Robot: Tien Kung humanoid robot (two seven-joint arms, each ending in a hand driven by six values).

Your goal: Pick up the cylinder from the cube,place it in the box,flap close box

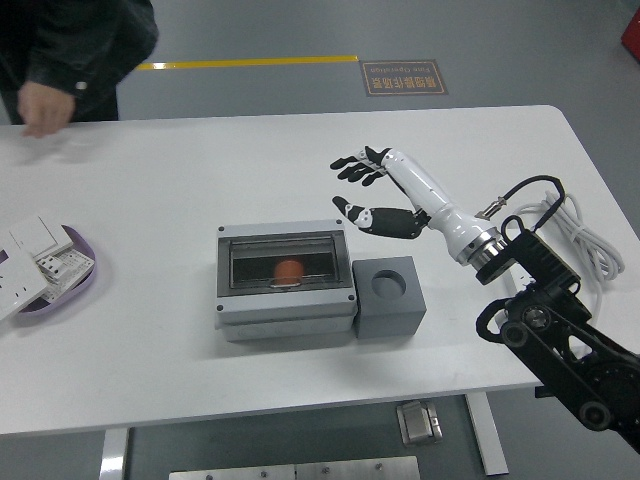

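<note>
An orange cylinder lies inside the grey box at the table's middle. The box's clear flap is down over it. Right beside the box stands a grey cube with an empty round hole in its top. My right hand hangs in the air above and to the right of the box, fingers spread, holding nothing. The left arm is not in view.
A person's sleeve and hand are at the far left corner. A purple tray with white switch plates sits at the left edge. A white power strip with coiled cable lies to the right.
</note>
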